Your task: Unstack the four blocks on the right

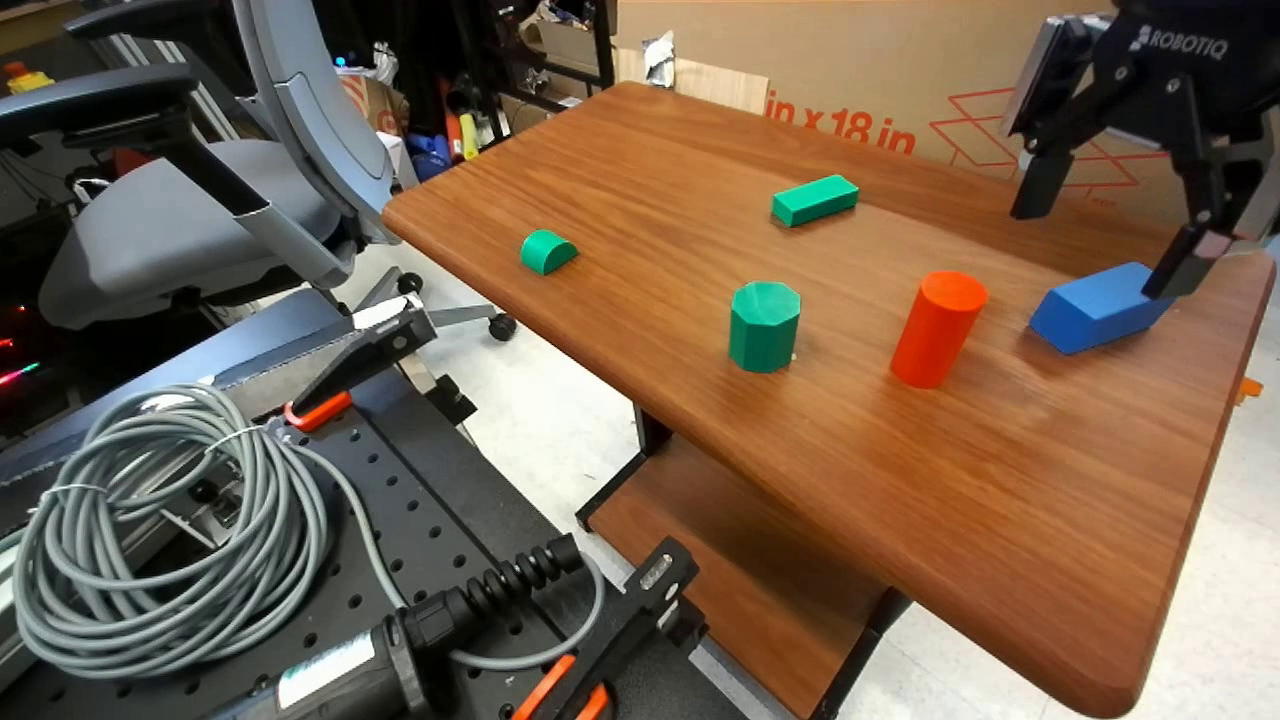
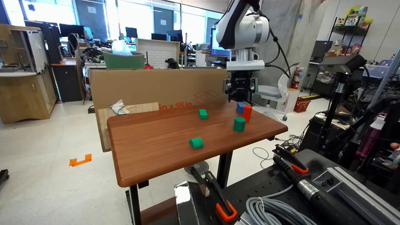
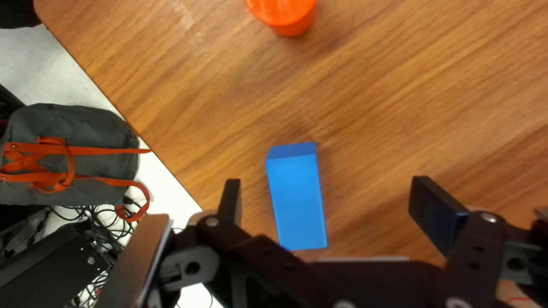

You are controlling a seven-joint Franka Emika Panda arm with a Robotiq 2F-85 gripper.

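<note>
The blue rectangular block (image 1: 1095, 312) lies flat near the table's end. My gripper (image 3: 326, 188) is over it with jaws wide apart. In the wrist view the blue block (image 3: 297, 201) shows between the fingers, closer to the left one and touching neither. Beside it stands the orange-red cylinder (image 1: 935, 335), upright on the table and partly cut off in the wrist view. The short green cylinder (image 1: 764, 330) stands on its own, and the flat green bar (image 1: 815, 200) lies farther back. Both exterior views show these four blocks apart from one another, none stacked.
A stubby half-round green block (image 2: 196, 143) sits alone near the table's long edge. A big cardboard sheet (image 2: 150, 86) rises along the far side of the wooden table (image 2: 150, 137). Nearby is a black cart (image 1: 420, 500) with a coiled grey cable (image 1: 290, 500).
</note>
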